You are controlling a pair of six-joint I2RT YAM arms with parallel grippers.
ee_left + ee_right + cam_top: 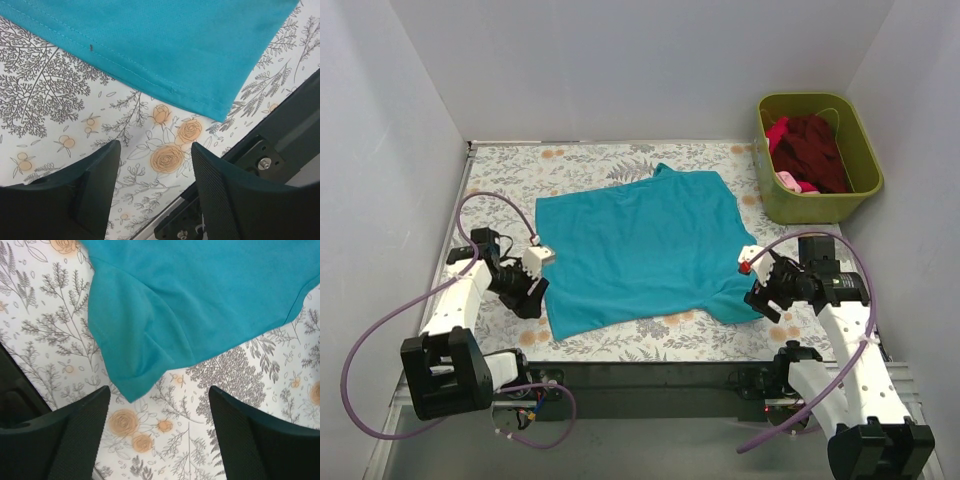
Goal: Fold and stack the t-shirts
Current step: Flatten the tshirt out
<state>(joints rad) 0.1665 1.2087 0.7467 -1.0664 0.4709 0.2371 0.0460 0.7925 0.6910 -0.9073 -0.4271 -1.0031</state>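
Left gripper (156,172), right gripper (159,415), parted, teal t-shirt (640,250) between

**Both grippers parted, holding nothing**

Hovering just off the teal t-shirt's (640,240) near left corner with left gripper (156,172) parted, gripping nothing. Hovering just off its near right corner with right gripper (159,420) parted, likewise empty. Elbows bent, wrists angled inward.
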